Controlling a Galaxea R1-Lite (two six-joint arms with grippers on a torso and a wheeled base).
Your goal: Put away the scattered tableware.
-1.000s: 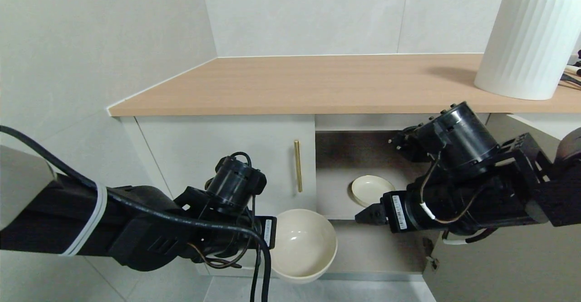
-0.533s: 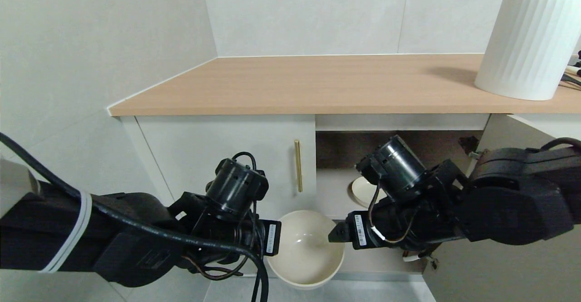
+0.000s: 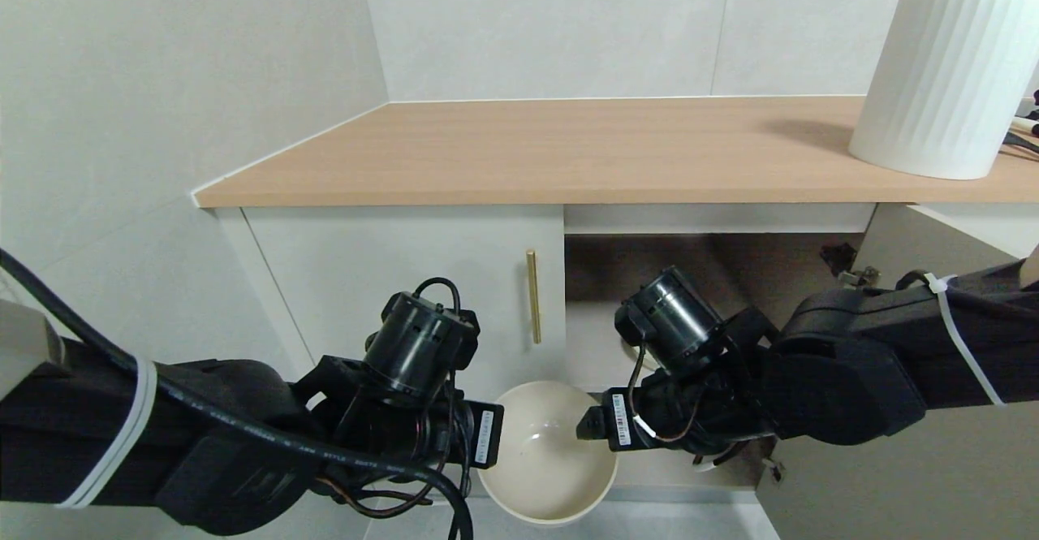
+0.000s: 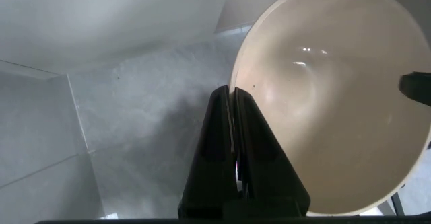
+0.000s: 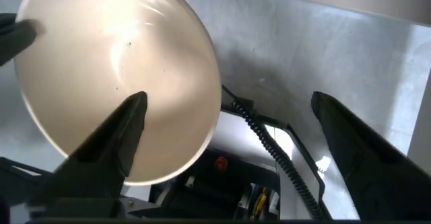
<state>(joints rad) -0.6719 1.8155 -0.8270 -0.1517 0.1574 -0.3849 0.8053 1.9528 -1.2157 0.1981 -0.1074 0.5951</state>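
A cream bowl [image 3: 548, 455] hangs in front of the lower cabinet, open side up. My left gripper [image 3: 487, 436] is shut on the bowl's left rim, and in the left wrist view its fingers [image 4: 232, 106] pinch the edge of the bowl [image 4: 330, 109]. My right gripper [image 3: 589, 429] sits at the bowl's right rim. In the right wrist view it [image 5: 227, 101] stands open, with one finger over the inside of the bowl [image 5: 101, 62] and the other outside it. The right gripper's fingertip [image 4: 415, 87] pokes in over the right rim.
A wooden countertop [image 3: 568, 150] carries a white ribbed container [image 3: 946, 77] at the right. Below, the left cabinet door with a gold handle [image 3: 532, 296] is shut. The right compartment [image 3: 730, 268] is open, its door [image 3: 893, 475] swung out to the right.
My right arm has come out of the cabinet, leftward and down, until its gripper reached the bowl's right rim, and now covers the small plate inside. The bowl sank slightly.
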